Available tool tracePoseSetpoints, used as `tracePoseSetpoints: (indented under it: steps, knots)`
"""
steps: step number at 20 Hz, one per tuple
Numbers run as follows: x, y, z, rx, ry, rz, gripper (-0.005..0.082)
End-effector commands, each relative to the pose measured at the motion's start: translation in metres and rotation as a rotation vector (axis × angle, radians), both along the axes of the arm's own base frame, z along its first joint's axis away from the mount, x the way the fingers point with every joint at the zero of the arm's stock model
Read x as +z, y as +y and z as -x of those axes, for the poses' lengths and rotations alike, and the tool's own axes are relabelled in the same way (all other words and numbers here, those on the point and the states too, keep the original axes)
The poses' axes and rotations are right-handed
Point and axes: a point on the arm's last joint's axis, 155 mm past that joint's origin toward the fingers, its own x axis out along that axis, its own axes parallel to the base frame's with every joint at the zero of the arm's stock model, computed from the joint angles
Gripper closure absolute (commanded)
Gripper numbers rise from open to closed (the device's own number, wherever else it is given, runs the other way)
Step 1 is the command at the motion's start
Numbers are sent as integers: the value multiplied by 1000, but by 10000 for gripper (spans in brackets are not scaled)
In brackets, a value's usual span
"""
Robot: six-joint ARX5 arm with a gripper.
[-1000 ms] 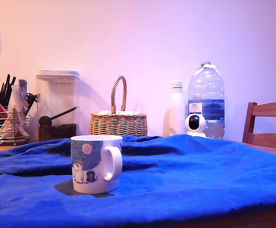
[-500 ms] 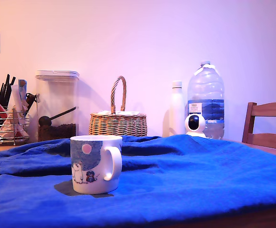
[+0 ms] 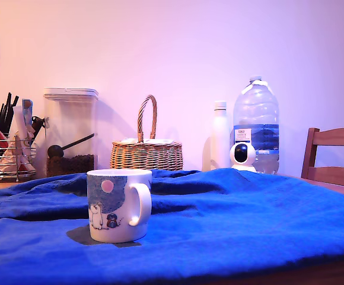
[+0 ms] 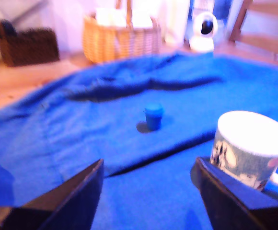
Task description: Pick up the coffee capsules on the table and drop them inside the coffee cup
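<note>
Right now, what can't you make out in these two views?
- Capsule: blurred in the wrist view and looks blue; not seen in the exterior view, where cloth folds may hide it.
- Cup inside: exterior view too low; wrist view washed out.
- Gripper: outside the exterior view; wrist view shows only two spread fingers.

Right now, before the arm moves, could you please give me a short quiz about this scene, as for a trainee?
1. True or false: the end effector is open, and the coffee capsule stands free on the cloth.
2. In the exterior view, what stands right beside the white bottle? A) a small security camera B) a kettle C) a toaster
3. Fill in: the coffee cup rests on a ___ cloth.

Key: 1 true; 2 A; 3 blue.
</note>
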Motion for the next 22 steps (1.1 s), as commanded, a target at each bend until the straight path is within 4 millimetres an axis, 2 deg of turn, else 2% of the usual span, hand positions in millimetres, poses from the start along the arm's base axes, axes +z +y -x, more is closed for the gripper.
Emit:
tracePoseSetpoints:
  steps: [1,13,22]
  knots:
    - [-6,0,-2,-8,-3,-23,221]
    - [-19,-8,-26,-54,-9,-56,221]
    - [-37,-15,-40,-89,0,-47,221]
